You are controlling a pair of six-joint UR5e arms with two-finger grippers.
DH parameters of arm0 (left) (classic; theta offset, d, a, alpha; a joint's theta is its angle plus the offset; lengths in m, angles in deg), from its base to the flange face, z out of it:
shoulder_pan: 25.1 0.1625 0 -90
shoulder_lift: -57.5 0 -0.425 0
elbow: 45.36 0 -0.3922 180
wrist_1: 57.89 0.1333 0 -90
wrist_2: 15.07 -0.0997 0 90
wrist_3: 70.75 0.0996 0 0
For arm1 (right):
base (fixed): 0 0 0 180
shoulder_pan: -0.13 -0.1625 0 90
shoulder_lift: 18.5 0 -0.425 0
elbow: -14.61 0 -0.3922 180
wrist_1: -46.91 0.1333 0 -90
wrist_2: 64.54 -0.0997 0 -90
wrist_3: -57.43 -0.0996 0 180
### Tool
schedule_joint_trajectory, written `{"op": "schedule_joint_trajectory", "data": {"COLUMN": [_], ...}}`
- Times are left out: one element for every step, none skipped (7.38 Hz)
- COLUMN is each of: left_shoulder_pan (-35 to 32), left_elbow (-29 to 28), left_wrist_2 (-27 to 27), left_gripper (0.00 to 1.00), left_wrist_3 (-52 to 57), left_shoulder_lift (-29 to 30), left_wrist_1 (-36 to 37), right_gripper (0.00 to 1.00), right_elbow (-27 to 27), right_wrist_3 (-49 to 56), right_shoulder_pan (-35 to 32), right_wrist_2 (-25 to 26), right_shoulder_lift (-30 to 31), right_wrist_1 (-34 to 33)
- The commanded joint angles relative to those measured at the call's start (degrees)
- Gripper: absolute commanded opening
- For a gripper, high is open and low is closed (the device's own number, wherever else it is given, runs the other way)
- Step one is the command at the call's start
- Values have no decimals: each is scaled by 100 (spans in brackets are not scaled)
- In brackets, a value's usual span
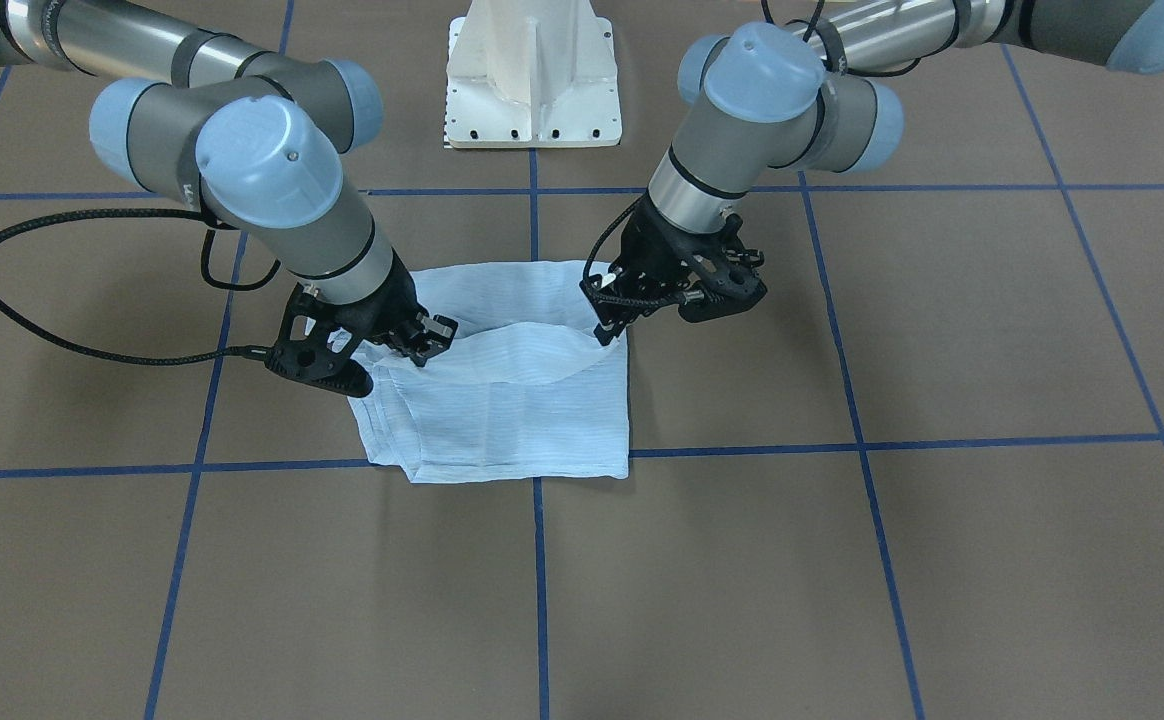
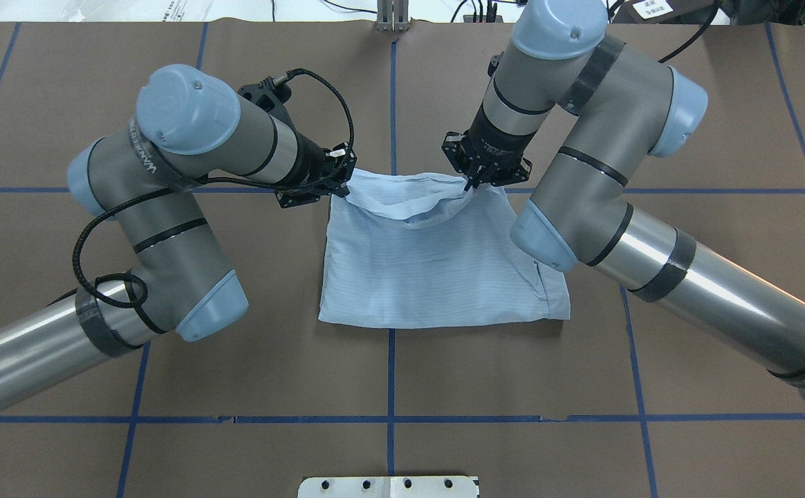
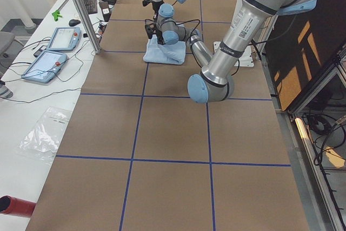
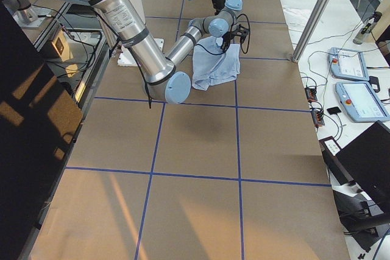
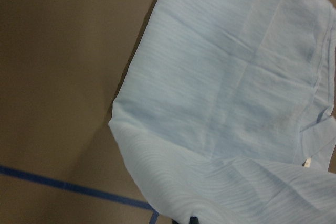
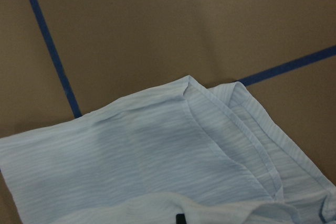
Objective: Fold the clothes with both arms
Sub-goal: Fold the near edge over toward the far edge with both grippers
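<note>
Light blue striped cloth, the shirt [image 2: 437, 270], lies part-folded as a rectangle on the brown surface [image 2: 236, 360], near the middle and straddling the centre tape line. Read the overhead view as a clock, with 6 pointing at the robot's base.

The shirt's long axis runs 9 to 3. Its 6 o'clock edge is lifted off the surface. The left end effector [image 2: 339, 181] is pinched narrow on the 9-side corner of that edge, and the right end effector [image 2: 473, 181] is pinched on the 3-side corner. The edge sags in a shallow curve between them.

From both end effectors the flat body of the shirt lies toward 12, with its far hem resting on the surface. Neither arm is nearer; each sits at its own corner, about level with the other.

By my reading the next fold calls for carrying the held edge toward 12 over the flat part. Both corners would need to travel evenly so the edge stays parallel to the far hem.
</note>
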Motion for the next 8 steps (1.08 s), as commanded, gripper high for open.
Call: {"op": "schedule_joint_trajectory", "data": {"left_shoulder_pan": [-84,-84,-84,-102,-154,-189,-346,-504], "left_elbow": [-540,-689,-847,-892,-892,-936,-945,-963], "left_wrist_2": [-3,-3,-12,-12,-20,-47,-38,-12], "left_gripper": [0,0,0,0,10,99,100,100], "left_wrist_3": [-11,-20,-20,-20,-46,-29,-46,-3], "left_shoulder_lift": [190,260,374,383,392,384,392,375], "left_wrist_1": [-429,-439,-482,-561,-597,-684,-668,-606], "right_gripper": [0,0,0,0,1,99,100,100], "right_elbow": [729,1106,1310,1426,1444,1470,1471,1445], "right_wrist_3": [77,68,68,77,77,111,303,688], "right_shoulder_pan": [-69,-69,-69,-69,-69,-52,-104,-287], "right_wrist_2": [-1,-1,-1,-1,-10,8,-1,-114], "right_shoulder_lift": [-73,-203,-326,-415,-407,-398,-389,-372], "right_wrist_1": [671,989,1018,1018,1079,1228,1255,1273]}}
